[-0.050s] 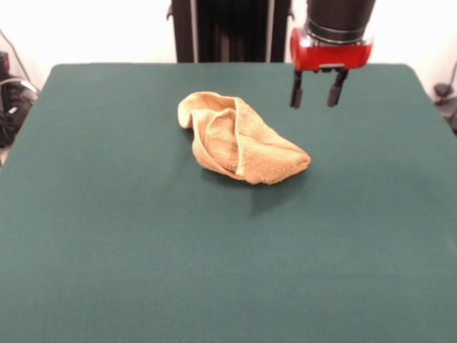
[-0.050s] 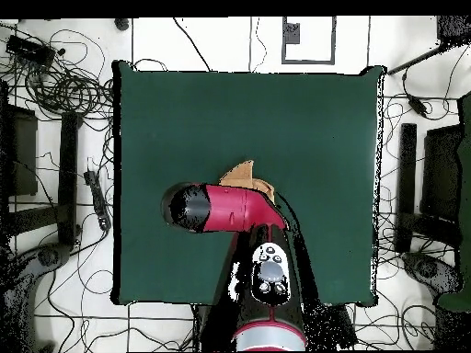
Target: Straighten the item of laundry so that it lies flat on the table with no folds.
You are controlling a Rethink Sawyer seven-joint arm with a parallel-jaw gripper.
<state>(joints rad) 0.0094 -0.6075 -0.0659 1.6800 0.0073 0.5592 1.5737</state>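
Item: towel (image 1: 239, 139), golden terry-cloth, lying crumpled and folded over itself with the pale hem curling across its top, near the middle of the green table (image 1: 128, 250); in the overhead view the arm hides all but one corner (image 2: 243, 172). Risk: a pinch on the bunched middle would likely take several layers at once and drag the heap rather than spread it. Gripper (image 1: 314, 93): fingers apart, empty, raised beside the towel's far end, touching nothing.

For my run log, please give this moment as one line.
towel: crumpled, folded over | table: towel lies near its middle | end effector: open, empty, above table beside towel | task: not done
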